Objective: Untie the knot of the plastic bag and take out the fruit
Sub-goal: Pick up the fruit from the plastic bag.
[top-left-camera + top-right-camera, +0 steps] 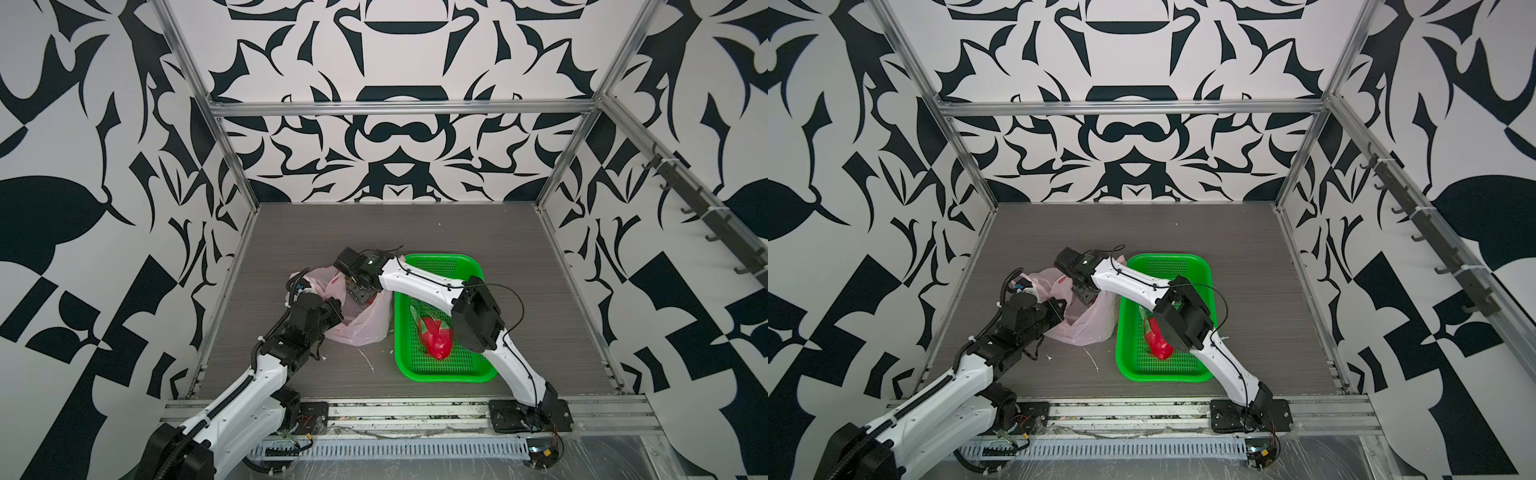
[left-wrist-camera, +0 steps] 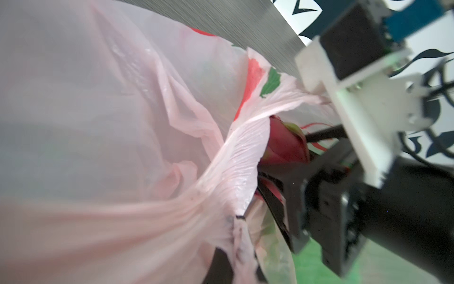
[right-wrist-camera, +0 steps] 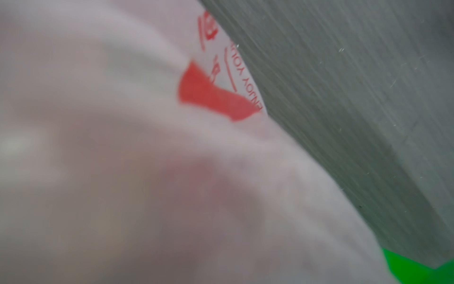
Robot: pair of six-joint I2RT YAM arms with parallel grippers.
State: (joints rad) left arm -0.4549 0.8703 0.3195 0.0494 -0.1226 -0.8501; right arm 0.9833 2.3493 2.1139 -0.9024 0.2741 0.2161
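The pale-pink plastic bag lies slumped on the grey table, left of the green basket. My left gripper is shut on a bunched strip of the bag's rim and holds the mouth up. My right gripper reaches down into that mouth. In the left wrist view its black fingers sit against a magenta dragon fruit inside the bag; whether they press on it is hidden. The right wrist view shows mostly blurred bag film. No knot is visible.
A green perforated basket stands right of the bag with one magenta dragon fruit in it, partly under my right forearm. White scraps lie in front of the bag. Aluminium frame rails border the table.
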